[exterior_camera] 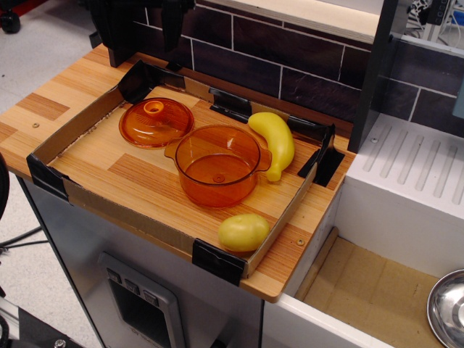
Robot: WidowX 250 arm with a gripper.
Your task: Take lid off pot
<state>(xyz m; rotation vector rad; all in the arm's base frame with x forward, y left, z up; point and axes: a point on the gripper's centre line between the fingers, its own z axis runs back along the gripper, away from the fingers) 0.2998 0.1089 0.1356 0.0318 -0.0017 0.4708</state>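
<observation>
The translucent orange lid [156,122] lies flat on the wooden board at the back left, knob up, just left of the pot. The orange pot [217,165] stands open and uncovered in the middle of the board. My black gripper [145,32] hangs high above the back left corner, well above the lid. It is open and holds nothing, and its upper part is cut off by the frame's top edge.
A yellow banana [274,141] lies against the pot's right side. A yellow round fruit [243,232] sits at the front right. A low cardboard wall [69,129] with black corners rims the board. A steel bowl [447,308] shows at bottom right. A dark tiled wall runs behind.
</observation>
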